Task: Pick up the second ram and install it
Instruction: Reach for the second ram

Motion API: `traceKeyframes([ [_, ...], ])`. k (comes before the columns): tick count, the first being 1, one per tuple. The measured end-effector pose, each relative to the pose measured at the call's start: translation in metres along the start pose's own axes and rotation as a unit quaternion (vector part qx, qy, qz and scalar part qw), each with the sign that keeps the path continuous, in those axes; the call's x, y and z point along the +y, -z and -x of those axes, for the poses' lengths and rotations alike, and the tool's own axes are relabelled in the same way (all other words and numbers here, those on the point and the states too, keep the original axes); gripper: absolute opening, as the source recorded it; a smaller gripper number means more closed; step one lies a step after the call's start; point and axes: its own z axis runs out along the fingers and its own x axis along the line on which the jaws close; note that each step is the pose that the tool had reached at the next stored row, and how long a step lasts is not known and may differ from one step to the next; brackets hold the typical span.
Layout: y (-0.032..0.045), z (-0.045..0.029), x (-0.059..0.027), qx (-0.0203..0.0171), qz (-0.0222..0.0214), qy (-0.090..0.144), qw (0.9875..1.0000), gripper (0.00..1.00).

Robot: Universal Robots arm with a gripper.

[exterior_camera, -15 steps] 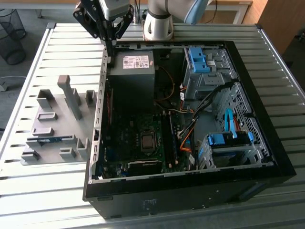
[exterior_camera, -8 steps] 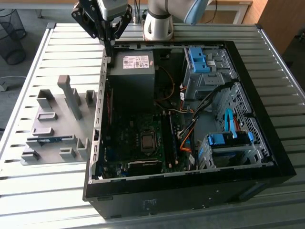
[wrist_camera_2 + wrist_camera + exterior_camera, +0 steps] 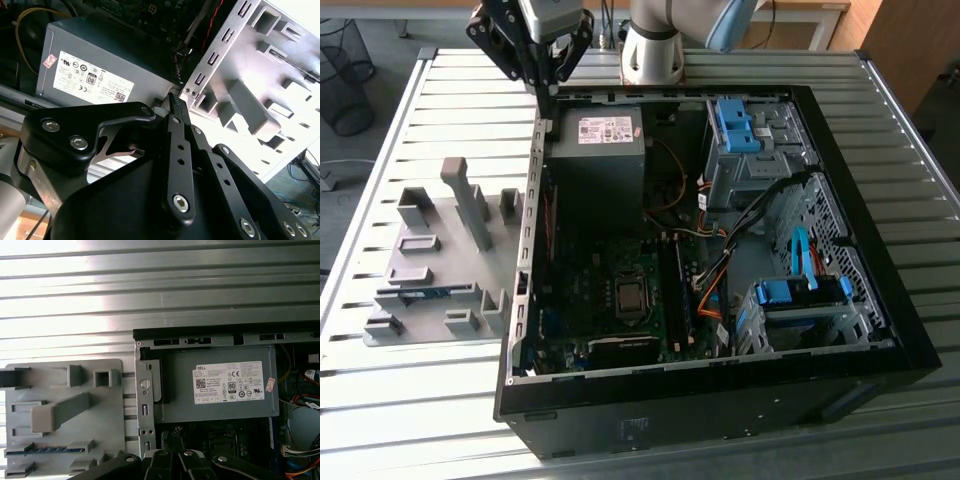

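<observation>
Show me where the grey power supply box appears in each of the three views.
Exterior view: the power supply lies in the far corner of the case, at the exterior view's left, near the pincer.
Second wrist view: power supply, just beyond the pincer's tip.
First wrist view: power supply, inside the case's edge.
Shared landmark: the grey fixture tray beside the case.
</observation>
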Motion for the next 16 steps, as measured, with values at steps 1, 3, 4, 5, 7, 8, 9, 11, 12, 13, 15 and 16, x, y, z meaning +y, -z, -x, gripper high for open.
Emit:
traceKeyframes([
  [1, 0.0000, -0.0003, 0.0000, 0.0000, 0.0000, 0.000, 1.0000, 0.10],
  [3, 0.0000, -0.0009, -0.0001, 0.0000, 0.0000, 0.000, 1.0000, 0.10],
  [4, 0.0000, -0.0012, -0.0001, 0.0000, 0.0000, 0.000, 1.0000, 0.10],
  [5, 0.0000, -0.0016, -0.0001, 0.0000, 0.0000, 0.000, 1.0000, 0.10],
  [7, -0.0001, -0.0021, -0.0002, 0.0000, 0.0000, 0.000, 1.0000, 0.10],
  [8, -0.0001, -0.0023, -0.0002, 0.0000, 0.0000, 0.000, 1.0000, 0.10],
  [9, -0.0001, -0.0026, -0.0002, 0.0000, 0.0000, 0.000, 1.0000, 0.10],
  [11, -0.0002, -0.0032, -0.0002, 0.0000, 0.0000, 0.000, 1.0000, 0.10],
  [12, -0.0002, -0.0034, -0.0003, 0.0000, 0.0000, 0.000, 1.0000, 0.10],
  [13, -0.0002, -0.0037, -0.0003, 0.0000, 0.0000, 0.000, 1.0000, 0.10],
  [15, -0.0003, -0.0043, -0.0003, 0.0000, 0.0000, 0.000, 1.0000, 0.10],
  [16, -0.0003, -0.0046, -0.0004, 0.0000, 0.0000, 0.000, 1.0000, 0.10],
])
